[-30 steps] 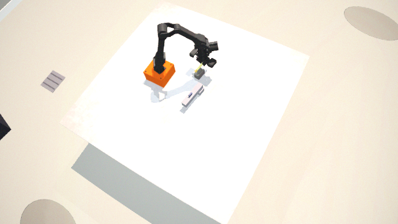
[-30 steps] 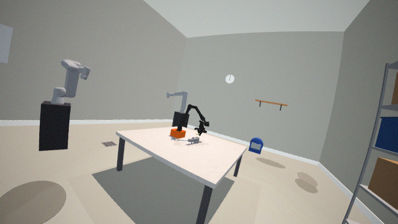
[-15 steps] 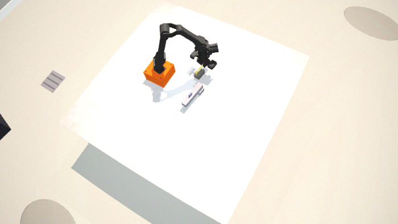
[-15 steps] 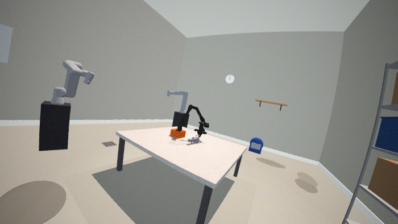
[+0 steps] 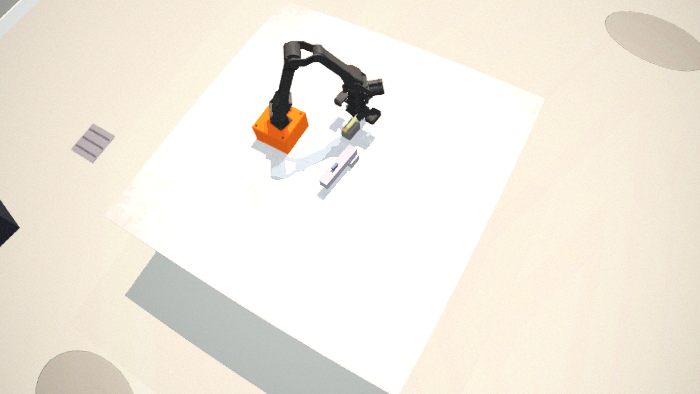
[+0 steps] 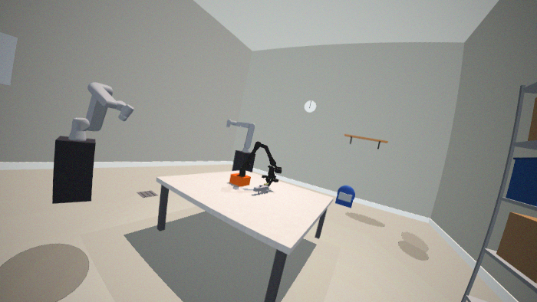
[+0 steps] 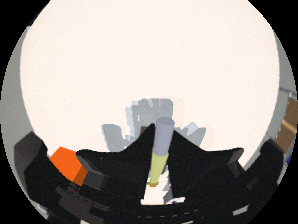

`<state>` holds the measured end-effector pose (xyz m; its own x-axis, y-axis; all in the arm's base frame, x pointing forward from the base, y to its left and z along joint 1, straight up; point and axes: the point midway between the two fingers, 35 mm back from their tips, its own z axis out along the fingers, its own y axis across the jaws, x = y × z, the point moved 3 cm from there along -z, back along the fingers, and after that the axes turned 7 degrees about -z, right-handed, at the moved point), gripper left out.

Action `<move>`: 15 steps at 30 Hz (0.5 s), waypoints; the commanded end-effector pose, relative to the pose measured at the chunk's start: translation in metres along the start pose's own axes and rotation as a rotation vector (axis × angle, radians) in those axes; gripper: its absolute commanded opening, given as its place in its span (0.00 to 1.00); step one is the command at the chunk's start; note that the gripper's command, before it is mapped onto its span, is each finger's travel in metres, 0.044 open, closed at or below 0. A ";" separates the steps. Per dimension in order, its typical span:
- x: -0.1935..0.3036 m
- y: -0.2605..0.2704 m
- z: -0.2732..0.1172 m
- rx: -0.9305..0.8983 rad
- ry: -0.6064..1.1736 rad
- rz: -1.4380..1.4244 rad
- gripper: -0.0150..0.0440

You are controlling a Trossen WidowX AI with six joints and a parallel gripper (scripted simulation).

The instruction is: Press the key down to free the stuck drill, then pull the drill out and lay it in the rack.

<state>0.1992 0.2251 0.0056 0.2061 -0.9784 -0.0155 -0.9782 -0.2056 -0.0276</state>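
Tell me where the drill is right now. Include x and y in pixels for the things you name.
The drill [image 5: 351, 123] [image 6: 266, 185] [image 7: 164, 137] is held between the fingers [image 5: 359, 115] [image 6: 271, 178]; in the top view, it is right of the orange base [image 5: 269, 138] [image 6: 239, 180] [image 7: 66, 162], at the small dark-grey block [image 5: 351, 132].

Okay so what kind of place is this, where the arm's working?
Probably a robotics lab or workshop: a black arm sits on a table, two pale arms stand on dark pedestals, and a storage shelf holds boxes.
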 end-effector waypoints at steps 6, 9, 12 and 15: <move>0.000 0.001 0.012 -0.006 0.001 0.002 0.25; 0.000 0.001 0.015 -0.006 0.001 0.002 0.25; 0.000 0.001 0.018 -0.006 0.001 0.002 0.25; 0.001 0.002 0.020 -0.006 0.001 0.002 0.25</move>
<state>0.1997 0.2260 -0.0079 0.2053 -0.9786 -0.0167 -0.9784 -0.2048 -0.0269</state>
